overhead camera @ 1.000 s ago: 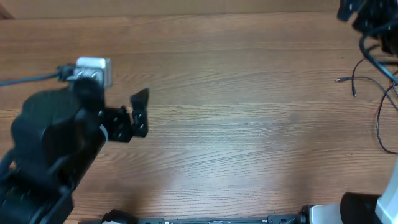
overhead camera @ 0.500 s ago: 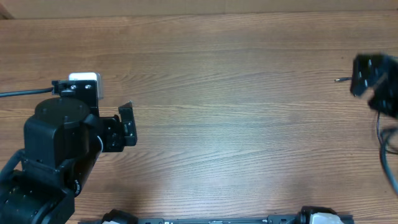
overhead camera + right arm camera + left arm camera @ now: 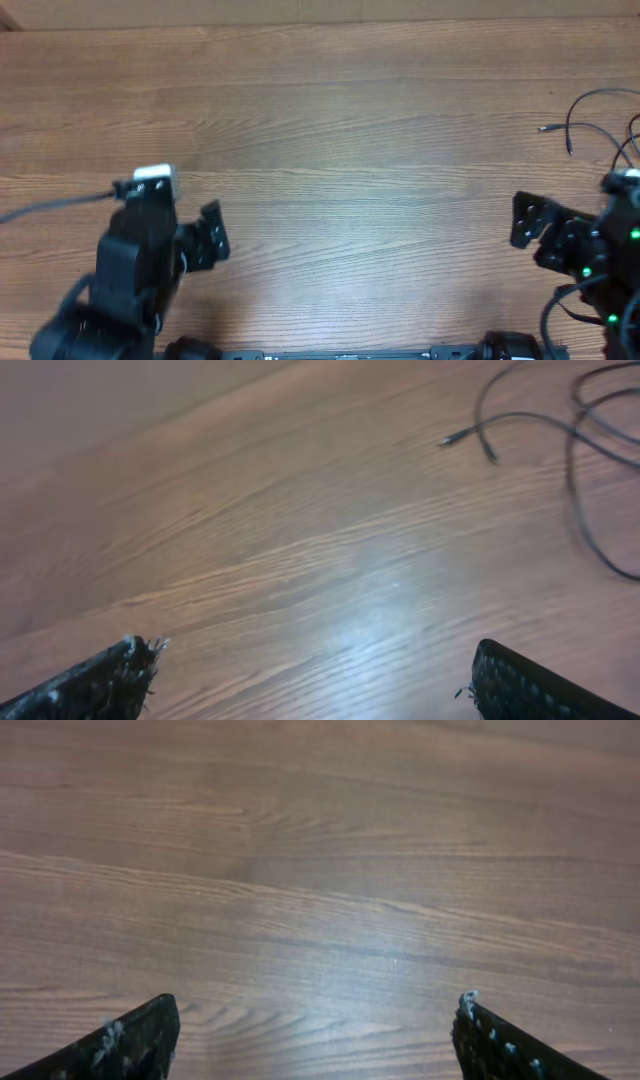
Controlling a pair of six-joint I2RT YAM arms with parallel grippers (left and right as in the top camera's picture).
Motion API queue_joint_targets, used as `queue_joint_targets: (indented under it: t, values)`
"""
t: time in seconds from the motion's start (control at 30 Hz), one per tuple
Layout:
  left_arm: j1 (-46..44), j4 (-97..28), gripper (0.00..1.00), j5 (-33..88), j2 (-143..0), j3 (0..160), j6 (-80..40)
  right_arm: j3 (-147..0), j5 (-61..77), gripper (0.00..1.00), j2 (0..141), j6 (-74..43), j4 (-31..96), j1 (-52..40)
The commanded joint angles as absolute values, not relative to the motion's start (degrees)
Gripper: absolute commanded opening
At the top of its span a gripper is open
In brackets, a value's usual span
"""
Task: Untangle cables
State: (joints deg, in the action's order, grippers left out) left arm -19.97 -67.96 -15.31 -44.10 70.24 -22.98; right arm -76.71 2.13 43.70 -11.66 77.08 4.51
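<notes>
Left gripper (image 3: 210, 238): jaws are held wide apart over bare wood at the left side; nothing is gripped or touched
Right gripper (image 3: 530, 235): jaws are spread fully and are empty, low at the right side, short of the cords
Cables (image 3: 520, 416): thin black strands are seen at the far right edge, near the right gripper but clear of it and well apart from the left one; two loose ends with small plugs (image 3: 447, 440) point toward the middle, while curved strands run out of view, so the extent of any tangle cannot be told
Handling: the cords are judged light, limp and thin; little resistance is expected, yet a pulled strand may drag the rest or tighten a crossing
Where to take hold: a lone strand just behind a plug is suggested; the plug itself is small and could be slipped off
Surface: table (image 3: 360, 150), smooth wood grain with soft glare; cords lying flat on it are hard to get under, so fingertips would have to be brought close to the board
Room: open wood lies between the two arms, where separated strands could be laid out
</notes>
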Motion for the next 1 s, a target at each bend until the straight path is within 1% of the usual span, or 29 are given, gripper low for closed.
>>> queue_joint_targets:
  t: [0.0, 0.07, 0.13, 0.23, 0.33, 0.43, 0.47, 0.7, 0.8, 0.97]
  values:
    - [-20.3, -67.2, 0.86, -19.4, -36.9, 65.2, -26.3, -69.7, 6.0, 1.0, 39.0, -7.6, 73.0, 4.5]
    - [-20.3, -67.3, 0.87, -23.7, -33.0, 63.7, -30.0, -65.8, 8.3, 1.0, 36.4, -7.0, 68.9, 4.5]
    - [-20.3, -67.1, 0.89, -27.3, -29.3, 63.4, -34.2, -62.8, 8.7, 1.0, 34.4, -7.0, 64.6, 4.5]
    - [-20.3, -65.4, 0.91, -27.6, -25.6, 63.4, -33.1, -60.6, 8.7, 1.0, 33.3, -7.0, 59.4, 4.5]
    - [-20.3, -65.4, 0.93, -27.4, -24.9, 63.4, -31.6, -59.8, 8.7, 1.0, 33.5, -7.0, 55.5, 4.5]
    - [-20.3, -65.5, 1.0, -27.0, -25.0, 63.4, -31.7, -59.7, 8.6, 1.0, 33.5, -7.0, 53.5, 4.5]
    - [-20.3, -65.2, 1.0, -27.1, -25.0, 63.4, -31.7, -59.7, 8.2, 1.0, 33.5, -7.0, 52.7, 4.5]
    - [-20.3, -61.1, 1.0, -26.7, -25.0, 63.4, -32.4, -59.7, 6.7, 1.0, 33.5, -7.0, 57.3, 4.5]
    - [-20.3, -60.8, 1.0, -24.4, -25.0, 63.4, -36.1, -59.7, 6.7, 1.0, 33.5, -7.0, 60.2, 4.5]
    - [-20.3, -60.9, 1.0, -19.8, -25.0, 63.4, -38.4, -59.7, 6.7, 1.0, 33.5, -7.0, 64.0, 4.5]
